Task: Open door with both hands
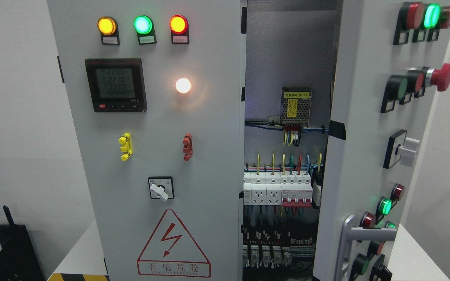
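A grey electrical cabinet fills the head view. Its left door [150, 117] stands closed and carries three lit lamps, a digital meter [115, 84], a glowing white lamp [183, 85], a rotary switch [161, 188] and a red warning triangle. The right door [369, 128] is swung partly open toward me, with a silver handle [359, 234] near its lower edge and several buttons on its face. Between the doors the inside shows, with a power supply [296, 105], wiring and white breakers [277, 189]. Neither of my hands appears.
A red emergency stop button [441, 77] and a white knob [406, 148] stick out from the open door. White walls flank the cabinet. A black box [8, 249] sits at the lower left, and a hazard-striped edge [78, 277] runs along the bottom.
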